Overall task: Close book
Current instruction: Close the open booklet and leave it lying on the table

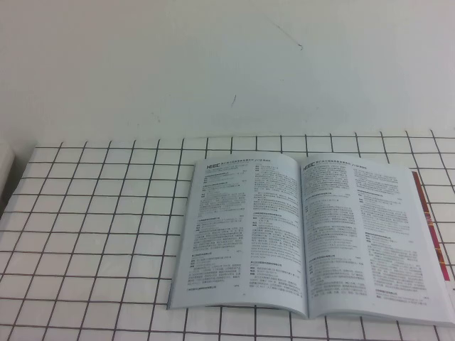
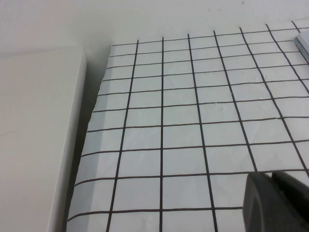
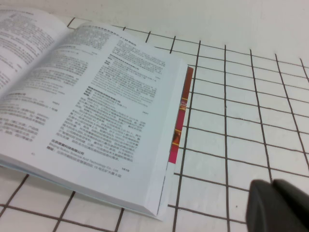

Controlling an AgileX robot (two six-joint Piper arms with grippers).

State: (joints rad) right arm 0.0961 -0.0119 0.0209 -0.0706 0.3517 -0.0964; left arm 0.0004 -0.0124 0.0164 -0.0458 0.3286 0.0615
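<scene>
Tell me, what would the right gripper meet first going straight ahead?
Probably the checked tablecloth beside the open book; depth is unclear. The right gripper hangs by the book's right edge, the left gripper over the cloth's left side.

One raised view and two low wrist views over a gridded table [image 1: 99, 234].
The table is viewed from above on the robot's side, angled down toward the far wall [image 1: 213, 64]. The left wrist view is held low over bare grid at the table's left, with the left hand [image 2: 277, 203] at its edge. The right wrist view is held close beside the right page of the book [image 3: 87, 96], a part shared with the high view, with the right hand [image 3: 280, 205] at its edge.
</scene>
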